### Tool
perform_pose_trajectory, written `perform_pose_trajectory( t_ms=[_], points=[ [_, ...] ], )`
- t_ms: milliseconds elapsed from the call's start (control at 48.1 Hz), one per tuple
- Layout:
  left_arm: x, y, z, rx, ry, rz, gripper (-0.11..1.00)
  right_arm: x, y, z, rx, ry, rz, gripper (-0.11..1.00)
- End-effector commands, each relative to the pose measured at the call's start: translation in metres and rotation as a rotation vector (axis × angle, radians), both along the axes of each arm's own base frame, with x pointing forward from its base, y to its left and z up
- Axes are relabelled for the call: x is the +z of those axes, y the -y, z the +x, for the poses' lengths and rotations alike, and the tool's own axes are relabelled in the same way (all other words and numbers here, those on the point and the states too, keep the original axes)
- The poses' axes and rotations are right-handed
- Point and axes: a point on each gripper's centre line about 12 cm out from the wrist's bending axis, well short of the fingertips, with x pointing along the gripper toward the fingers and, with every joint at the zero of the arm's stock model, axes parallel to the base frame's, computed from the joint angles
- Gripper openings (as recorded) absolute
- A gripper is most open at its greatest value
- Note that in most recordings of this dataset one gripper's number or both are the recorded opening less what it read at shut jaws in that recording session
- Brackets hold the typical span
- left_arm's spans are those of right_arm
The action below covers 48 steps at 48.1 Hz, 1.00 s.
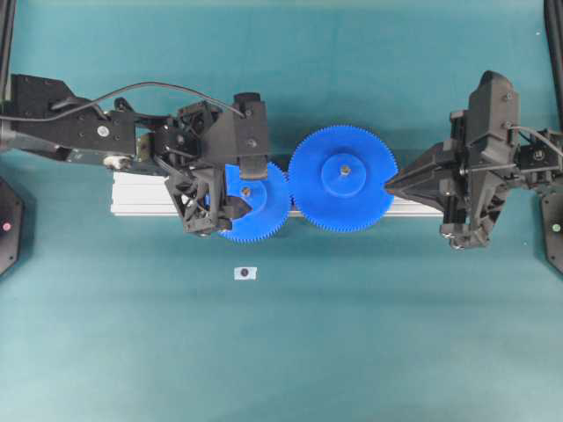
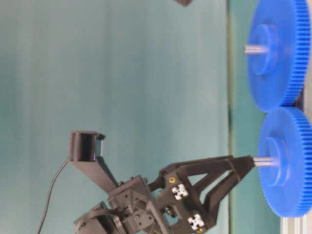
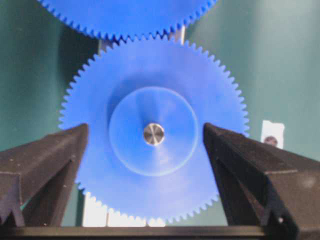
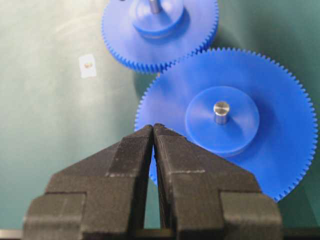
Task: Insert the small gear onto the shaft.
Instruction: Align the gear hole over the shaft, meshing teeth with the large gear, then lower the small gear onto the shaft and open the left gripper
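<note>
The small gear (image 1: 264,214) is a blue toothed disc lying flat on the rail with the shaft (image 1: 245,189) poking up through its hub. In the left wrist view the shaft's silvery end (image 3: 153,134) shows in the centre of the small gear (image 3: 150,70). My left gripper (image 3: 145,129) stands open just above it, one finger on each side of the hub and neither touching it. My right gripper (image 4: 153,127) is shut with nothing in it, its tips over the rim of the larger gear (image 4: 280,150).
The larger blue gear (image 1: 343,178) sits on its own pin (image 4: 221,111) and meshes with the small gear. Both rest on an aluminium rail (image 1: 141,193). A small white tag (image 1: 245,273) lies on the teal table in front of the rail.
</note>
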Motion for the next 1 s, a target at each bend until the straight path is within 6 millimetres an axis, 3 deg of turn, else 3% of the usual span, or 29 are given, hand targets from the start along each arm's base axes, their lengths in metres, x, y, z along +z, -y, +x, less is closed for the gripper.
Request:
perform_pose_trajectory(
  t_ms=[0, 208, 624, 977],
  points=[
    [0.028, -0.002, 0.004, 0.003, 0.067, 0.009, 0.91, 0.006, 0.001, 0.001, -0.007, 0.025, 0.007, 0.14],
    [0.045, -0.001, -0.001, 0.002, 0.096, 0.014, 0.91, 0.006, 0.0, 0.0, -0.007, 0.027, 0.007, 0.14],
    [0.066, 0.004, -0.029, -0.004, 0.149, 0.021, 0.91, 0.012, 0.0, -0.004, -0.006, 0.049, 0.004, 0.14],
    [0.078, 0.009, -0.052, -0.013, 0.219, 0.03, 0.91, 0.018, -0.001, -0.023, -0.005, 0.097, 0.0, 0.14]
  ],
)
